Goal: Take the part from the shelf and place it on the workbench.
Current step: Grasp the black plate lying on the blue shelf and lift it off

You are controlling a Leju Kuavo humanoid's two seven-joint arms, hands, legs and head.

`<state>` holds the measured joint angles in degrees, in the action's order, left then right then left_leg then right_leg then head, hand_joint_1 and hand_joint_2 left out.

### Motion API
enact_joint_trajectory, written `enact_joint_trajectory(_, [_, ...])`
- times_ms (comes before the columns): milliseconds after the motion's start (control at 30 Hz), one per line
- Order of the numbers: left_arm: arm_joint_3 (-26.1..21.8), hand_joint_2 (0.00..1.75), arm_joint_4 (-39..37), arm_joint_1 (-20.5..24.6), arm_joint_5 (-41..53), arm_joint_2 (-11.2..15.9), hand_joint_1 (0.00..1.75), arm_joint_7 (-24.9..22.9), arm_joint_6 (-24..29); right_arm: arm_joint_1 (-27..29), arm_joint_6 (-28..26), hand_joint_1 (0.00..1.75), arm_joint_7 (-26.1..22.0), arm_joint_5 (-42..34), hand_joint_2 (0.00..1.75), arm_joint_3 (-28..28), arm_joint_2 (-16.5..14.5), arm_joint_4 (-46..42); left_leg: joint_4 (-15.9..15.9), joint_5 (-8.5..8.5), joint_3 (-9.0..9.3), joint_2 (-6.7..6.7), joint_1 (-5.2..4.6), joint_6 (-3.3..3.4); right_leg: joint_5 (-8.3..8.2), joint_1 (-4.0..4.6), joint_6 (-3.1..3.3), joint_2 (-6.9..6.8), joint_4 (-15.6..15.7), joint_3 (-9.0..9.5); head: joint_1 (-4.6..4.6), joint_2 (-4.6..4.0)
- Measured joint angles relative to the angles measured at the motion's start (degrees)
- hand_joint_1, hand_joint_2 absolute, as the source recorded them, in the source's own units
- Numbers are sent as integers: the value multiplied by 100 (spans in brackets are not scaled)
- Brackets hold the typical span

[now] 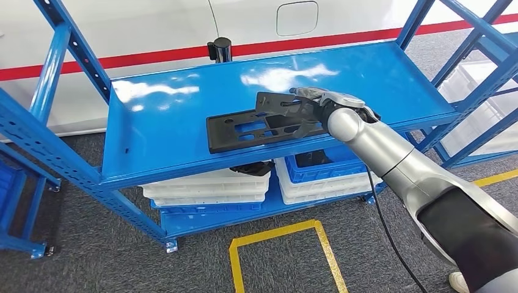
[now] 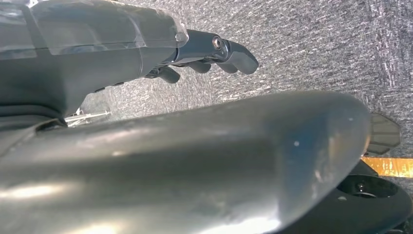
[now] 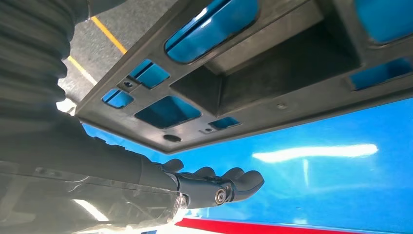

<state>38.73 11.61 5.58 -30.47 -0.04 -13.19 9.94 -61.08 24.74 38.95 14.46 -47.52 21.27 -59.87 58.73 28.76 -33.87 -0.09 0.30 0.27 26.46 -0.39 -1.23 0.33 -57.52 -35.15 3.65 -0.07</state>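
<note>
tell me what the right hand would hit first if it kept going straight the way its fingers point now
Likely the black flat plastic part with cut-outs. The right hand is already at its near end on the blue metal shelf, fingers pointing along it. Whether they touch it yet is unclear.

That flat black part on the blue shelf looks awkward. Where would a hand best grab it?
Probably at its right end, coming from the shelf's open front. The black part is flat, with cut-out windows, so fingers can hook an edge. The right hand is there now.
</note>
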Motion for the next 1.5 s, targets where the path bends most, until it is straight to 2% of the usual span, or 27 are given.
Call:
enact_joint_trajectory(333, [34,0,0,0,-52,0,0,-5,0,-142,-219,0,-1,-613,175,-425,27,-9,0,0,3,4,0,0,0,0,0,0,0,2,0,0])
enact_joint_trajectory(1033, [51,0,0,0,-74,0,0,-7,0,-317,-248,0,0,-675,175,-1042,98,-4,0,0,7,1,0,0,0,0,0,1,1,6,0,0])
enact_joint_trajectory(1500, [89,0,0,0,-174,-2,0,15,8,-539,-322,0,0,-1040,175,-1397,137,103,0,0,9,-5,0,0,0,0,0,0,2,10,0,0])
